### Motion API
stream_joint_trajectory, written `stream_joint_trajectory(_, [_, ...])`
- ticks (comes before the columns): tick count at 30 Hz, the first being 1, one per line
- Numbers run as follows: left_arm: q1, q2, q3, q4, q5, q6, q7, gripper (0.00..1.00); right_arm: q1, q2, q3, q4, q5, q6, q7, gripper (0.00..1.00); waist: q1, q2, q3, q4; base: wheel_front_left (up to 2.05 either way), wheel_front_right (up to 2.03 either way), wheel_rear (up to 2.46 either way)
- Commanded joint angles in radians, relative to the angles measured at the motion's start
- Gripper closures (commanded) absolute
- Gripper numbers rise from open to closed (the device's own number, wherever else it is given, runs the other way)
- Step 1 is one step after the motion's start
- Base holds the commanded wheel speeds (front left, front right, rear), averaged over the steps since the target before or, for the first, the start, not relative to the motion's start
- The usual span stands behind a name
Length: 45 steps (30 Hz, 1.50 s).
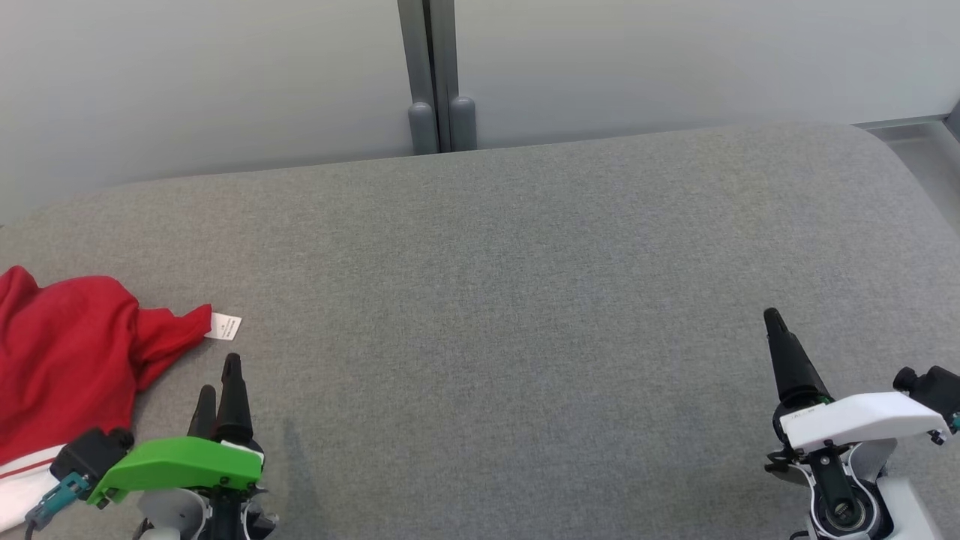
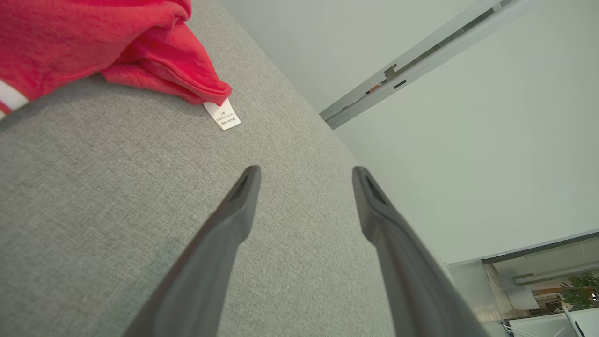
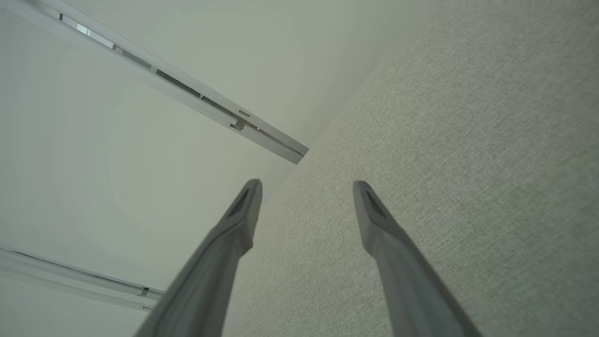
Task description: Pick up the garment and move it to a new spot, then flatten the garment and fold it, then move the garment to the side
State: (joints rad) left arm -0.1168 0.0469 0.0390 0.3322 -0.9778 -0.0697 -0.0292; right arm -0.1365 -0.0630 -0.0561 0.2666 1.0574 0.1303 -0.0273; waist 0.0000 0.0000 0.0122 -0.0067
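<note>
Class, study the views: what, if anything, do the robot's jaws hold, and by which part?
Nothing is held. Left gripper and right gripper show open, empty jaws; the garment lies apart.

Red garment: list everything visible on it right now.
The garment is red, soft-looking cloth, with a white part bearing a thin red stripe at its near end. It lies crumpled, not folded, on the gray upholstered surface at the robot's far left, cut off by the head view's edge. A white care tag sticks out from its pointed corner and lies flat on the surface. The left end effector is open near that corner, not touching it.
</note>
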Motion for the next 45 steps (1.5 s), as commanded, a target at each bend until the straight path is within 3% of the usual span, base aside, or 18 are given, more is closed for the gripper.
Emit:
stream_joint_trajectory(1, [-0.037,0.014,-0.006,-0.005,0.046,0.01,-0.011,0.0,-0.033,-0.006,0.003,-0.01,-0.042,0.0,-0.012,0.0,0.0,0.0,0.0,0.0,0.0,0.0,0.0])
stream_joint_trajectory(18, [-0.055,0.038,-0.076,0.031,0.282,0.077,-0.068,0.0,-0.061,-0.001,0.021,0.004,-0.291,0.0,-0.069,0.0,0.0,0.0,0.005,0.001,0.0,0.0,0.0])
stream_joint_trajectory(45, [-0.068,0.063,-0.142,0.009,0.576,0.127,-0.142,0.0,-0.089,0.007,0.027,0.003,-0.606,0.0,-0.144,0.0,0.0,0.0,0.012,0.0,0.0,0.0,0.0])
